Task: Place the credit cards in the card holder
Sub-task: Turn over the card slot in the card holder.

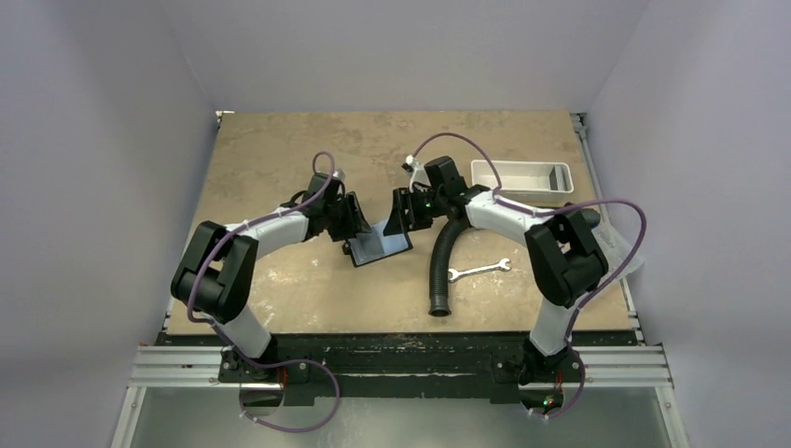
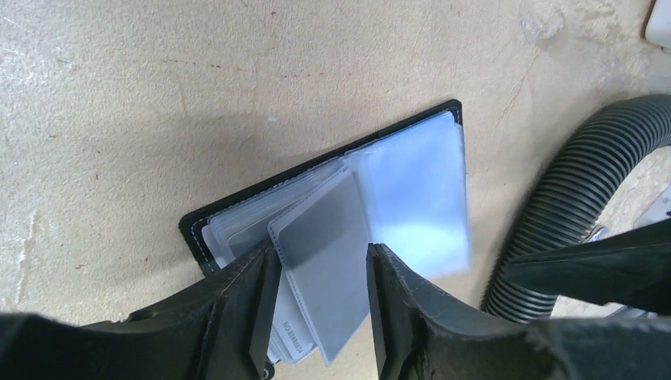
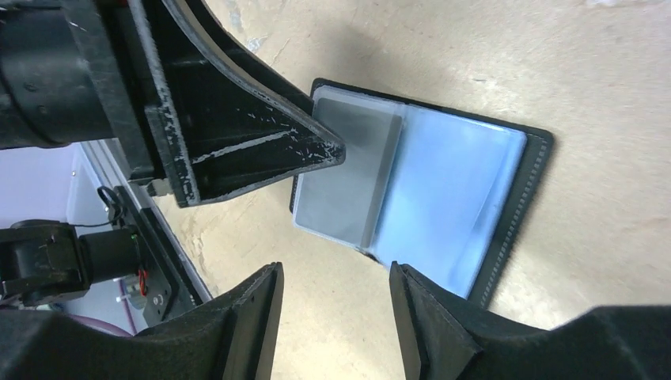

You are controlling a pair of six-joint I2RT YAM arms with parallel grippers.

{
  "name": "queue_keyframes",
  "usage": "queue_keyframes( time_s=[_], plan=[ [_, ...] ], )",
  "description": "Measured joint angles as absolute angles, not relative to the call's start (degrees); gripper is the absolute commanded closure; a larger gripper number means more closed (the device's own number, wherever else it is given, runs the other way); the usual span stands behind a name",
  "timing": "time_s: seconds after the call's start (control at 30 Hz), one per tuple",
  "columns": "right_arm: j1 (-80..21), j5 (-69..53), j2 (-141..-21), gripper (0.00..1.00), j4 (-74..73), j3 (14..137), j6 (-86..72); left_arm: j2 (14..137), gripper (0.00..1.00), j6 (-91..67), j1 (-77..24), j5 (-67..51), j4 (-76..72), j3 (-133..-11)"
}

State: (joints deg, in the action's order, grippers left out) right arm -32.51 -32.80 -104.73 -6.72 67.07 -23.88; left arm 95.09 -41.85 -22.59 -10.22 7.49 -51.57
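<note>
A: The card holder (image 1: 381,245) lies spread open near the middle of the surface (image 1: 280,149), with its clear sleeves (image 2: 419,190) facing up and a claw on either side of it.

B: The left claw (image 2: 320,255) has its jaws along the long edges of the grey card (image 2: 326,293). Pinching it, or only bracketing it? I can't tell from here.

A: The card's far end rests over the stacked sleeves on one half of the holder. I'd say it's being lined up with a pocket. A printed card (image 2: 291,339) peeks out just beneath it.

B: And the right claw (image 3: 334,273)?

A: Its jaws are parted with nothing between them, and it hovers just off one edge of the holder. My guess is it's there to pin the cover flat if the sleeves lift.

B: Sensible. Those sleeves look floppy.

A: As for the surroundings, it's a mottled tan board. A black ribbed hose (image 1: 443,261) curls just right of the holder, with a silver wrench (image 1: 478,271) beside it and a white tray (image 1: 520,177) at the far right. Plain pale walls (image 1: 93,140) box it in on three sides.
</note>
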Motion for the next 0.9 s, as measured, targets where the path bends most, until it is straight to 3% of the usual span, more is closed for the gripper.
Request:
queue_keyframes(
  time_s=[0.33, 0.43, 0.57, 0.7, 0.9],
  plan=[
    [-30.2, -21.8, -97.1, 0.36, -15.1, 68.2, -18.7, 93.4, 0.52, -39.5, -22.6, -9.9, 9.2, -50.6],
    [-27.4, -19.4, -94.3, 0.35, -17.2, 68.0, -17.6, 92.5, 0.35, -38.3, -22.5, -9.8, 11.2, -50.6],
    [-14.5, -18.7, -87.5, 0.27, -17.0, 65.7, -17.8, 88.2, 0.29, -35.8, -22.2, -8.9, 16.0, -50.9],
    [-0.5, -9.8, -82.7, 0.20, -16.8, 65.7, -18.9, 85.7, 0.27, -31.5, -22.1, -10.2, 21.3, -57.2],
    [4.8, 7.8, -89.5, 0.13, -21.3, 76.6, -15.6, 85.7, 0.25, -25.7, -22.3, -15.9, 20.9, -65.1]
  ],
)
